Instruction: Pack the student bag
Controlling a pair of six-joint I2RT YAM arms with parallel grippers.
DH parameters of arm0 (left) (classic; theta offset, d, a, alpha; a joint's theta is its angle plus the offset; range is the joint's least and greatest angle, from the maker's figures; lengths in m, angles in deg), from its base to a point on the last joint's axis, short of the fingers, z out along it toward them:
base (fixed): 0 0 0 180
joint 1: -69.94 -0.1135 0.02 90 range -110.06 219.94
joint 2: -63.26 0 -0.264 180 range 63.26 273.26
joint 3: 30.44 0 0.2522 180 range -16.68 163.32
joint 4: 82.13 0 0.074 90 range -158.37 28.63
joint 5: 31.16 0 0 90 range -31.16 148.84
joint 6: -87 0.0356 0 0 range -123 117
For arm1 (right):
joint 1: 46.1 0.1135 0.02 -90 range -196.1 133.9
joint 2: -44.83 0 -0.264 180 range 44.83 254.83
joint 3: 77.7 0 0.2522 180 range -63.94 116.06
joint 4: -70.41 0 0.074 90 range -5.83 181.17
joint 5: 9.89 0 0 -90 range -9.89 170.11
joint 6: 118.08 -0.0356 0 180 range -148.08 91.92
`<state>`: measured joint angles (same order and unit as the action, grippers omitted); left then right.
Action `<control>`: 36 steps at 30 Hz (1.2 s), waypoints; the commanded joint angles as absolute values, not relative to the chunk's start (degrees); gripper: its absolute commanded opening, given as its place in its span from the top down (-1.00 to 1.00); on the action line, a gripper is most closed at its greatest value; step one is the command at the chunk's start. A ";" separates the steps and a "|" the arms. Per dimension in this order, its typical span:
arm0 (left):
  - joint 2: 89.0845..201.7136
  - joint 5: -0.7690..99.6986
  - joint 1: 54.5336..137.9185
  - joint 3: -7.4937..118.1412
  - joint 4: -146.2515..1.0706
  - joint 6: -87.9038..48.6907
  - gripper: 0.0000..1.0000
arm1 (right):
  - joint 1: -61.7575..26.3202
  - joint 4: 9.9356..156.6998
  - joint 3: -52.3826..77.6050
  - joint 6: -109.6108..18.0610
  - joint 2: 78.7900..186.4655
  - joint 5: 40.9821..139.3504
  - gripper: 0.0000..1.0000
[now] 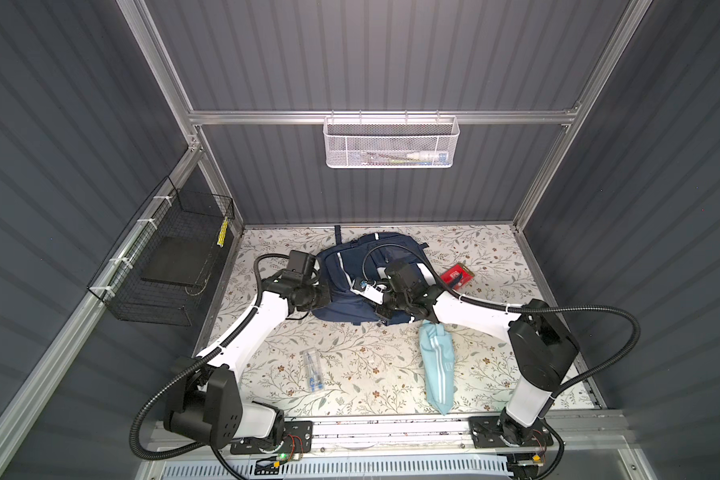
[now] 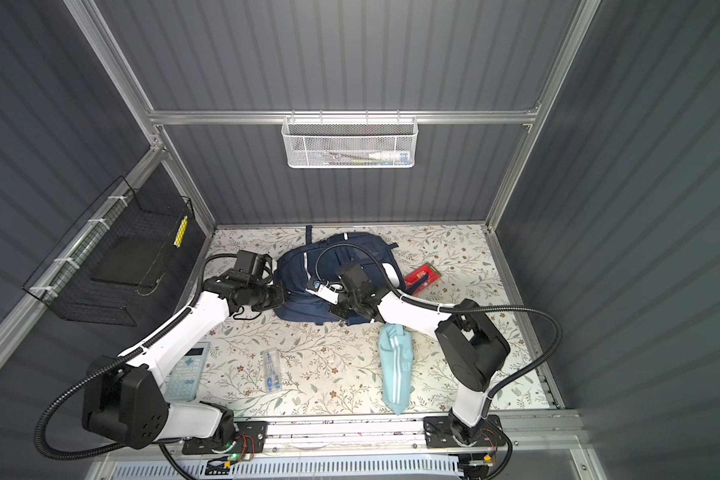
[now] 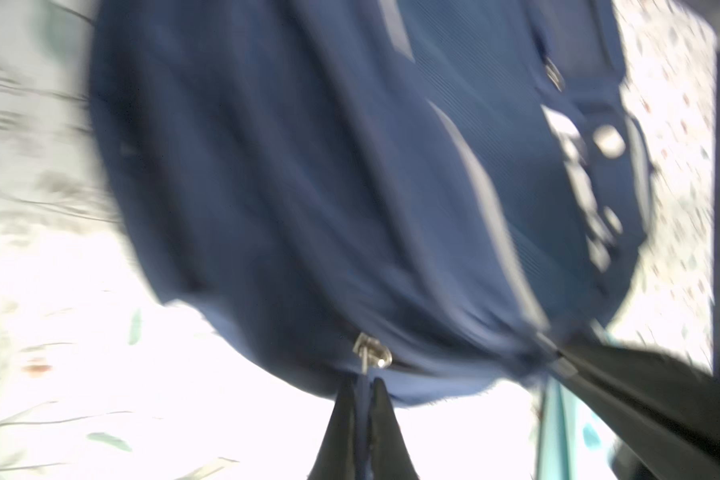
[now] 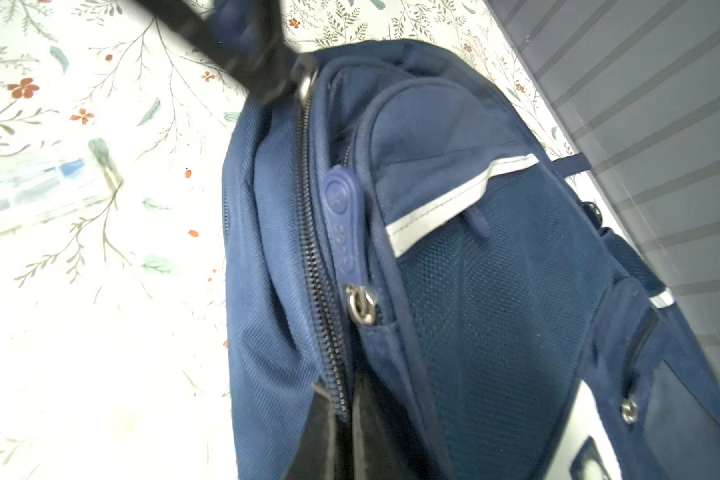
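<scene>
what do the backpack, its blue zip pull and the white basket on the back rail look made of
The student bag looks like matte woven synthetic fabric: a fine weave shows, with a mesh panel. The zip pull looks like moulded rubbery plastic, smooth with raised dots, on a shiny metal ring. The white basket is likely painted perforated metal.

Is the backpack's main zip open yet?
Shut, along the stretch that shows: in the right wrist view the zip teeth on the student bag run meshed, with no gap.
</scene>
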<state>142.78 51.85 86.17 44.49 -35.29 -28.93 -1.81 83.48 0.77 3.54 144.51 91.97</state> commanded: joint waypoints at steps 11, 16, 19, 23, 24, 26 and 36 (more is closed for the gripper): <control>137.77 49.38 80.98 45.71 -34.86 -25.53 1.00 | -10.52 82.54 0.36 5.29 143.86 83.72 0.79; 135.82 48.59 95.03 43.19 -36.48 -31.96 1.00 | -10.60 86.75 -1.46 -1.76 136.73 83.57 -0.05; 136.79 53.19 103.56 45.06 -36.72 -34.13 1.00 | -8.54 87.24 -6.23 -4.67 129.04 85.62 -0.21; 138.56 52.77 106.94 46.55 -38.34 -35.03 1.00 | -3.87 85.46 -9.60 -1.72 126.48 85.95 -0.35; 138.86 52.97 106.94 46.77 -38.27 -34.81 1.00 | -3.43 85.97 -9.14 -0.58 127.20 86.65 -0.35; 139.49 52.96 106.94 47.47 -37.92 -34.40 1.00 | -2.67 86.66 -7.48 0.50 129.47 87.83 -0.33; 140.05 48.56 106.94 45.11 -41.25 -35.43 1.00 | -1.39 86.96 0.50 4.45 139.43 88.44 0.24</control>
